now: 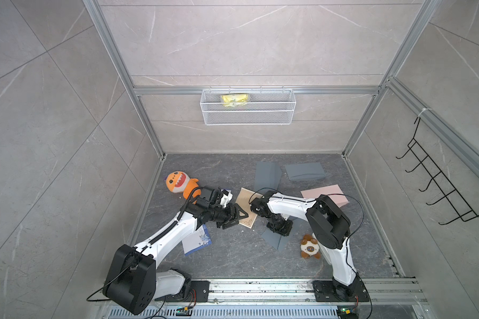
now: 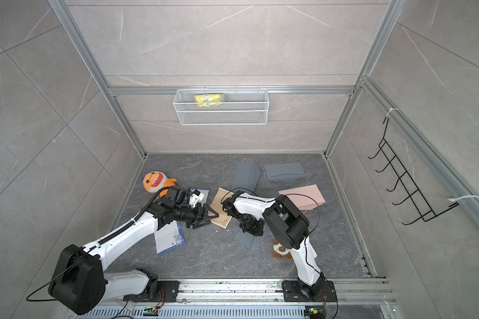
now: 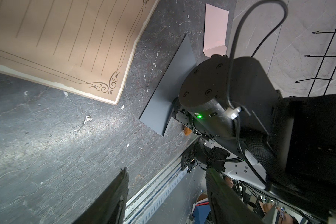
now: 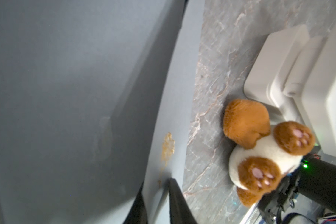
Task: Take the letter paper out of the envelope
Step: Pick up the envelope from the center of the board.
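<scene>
I can't tell whether the grey envelope (image 1: pixel 274 240) has any paper inside, since the right arm covers most of it in both top views. The wire basket (image 1: pixel 248 116) holds a yellow packet (image 1: pixel 235 100). My right gripper (image 4: pixel 156 186) points down and pinches the envelope's edge (its wrist view shows this). The left gripper (image 1: pixel 237 218) hovers spread and empty over the tan letter paper (image 1: pixel 245 204), which lies on the surface (image 1: pixel 233 256).

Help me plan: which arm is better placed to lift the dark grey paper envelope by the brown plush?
Right: right gripper pinches the envelope edge; left gripper hovers open over tan lined paper.
</scene>
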{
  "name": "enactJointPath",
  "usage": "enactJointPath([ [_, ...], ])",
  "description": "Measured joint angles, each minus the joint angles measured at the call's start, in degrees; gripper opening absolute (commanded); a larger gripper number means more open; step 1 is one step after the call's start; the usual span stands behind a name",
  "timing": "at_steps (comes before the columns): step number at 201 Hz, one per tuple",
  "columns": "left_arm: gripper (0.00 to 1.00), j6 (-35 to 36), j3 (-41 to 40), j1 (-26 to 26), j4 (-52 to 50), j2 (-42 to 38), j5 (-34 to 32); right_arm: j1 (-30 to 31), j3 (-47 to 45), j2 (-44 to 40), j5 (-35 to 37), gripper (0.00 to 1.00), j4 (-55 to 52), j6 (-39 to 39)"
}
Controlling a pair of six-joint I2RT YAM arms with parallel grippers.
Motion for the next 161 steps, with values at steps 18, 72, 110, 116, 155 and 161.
enactJointPath([
  [18,0.65,0.0,0.0,0.0,0.0,0.0,0.0,0.0,-0.1,-0.4,0.6,0.03,-0.1,0.6],
  [72,0.64,-0.1,0.0,0.0,0.5,0.4,0.0,0.0,3.0,-3.2,4.7,0.0,-1.9,-1.5],
  [110,0.72,-0.1,3.7,0.0,1.3,4.2,0.2,0.3,8.4,-9.0,10.6,0.0,-5.7,-5.6],
  [116,0.73,-0.1,4.5,0.0,1.7,5.0,0.5,0.3,9.5,-10.3,11.7,0.0,-6.4,-6.4],
  [155,0.79,-0.1,11.7,0.0,4.4,11.2,2.9,0.3,15.5,-20.1,19.2,0.0,-9.6,-15.1],
  [161,0.8,-0.1,12.9,0.0,4.9,12.2,3.2,0.1,15.7,-22.1,19.6,0.0,-9.0,-18.0],
])
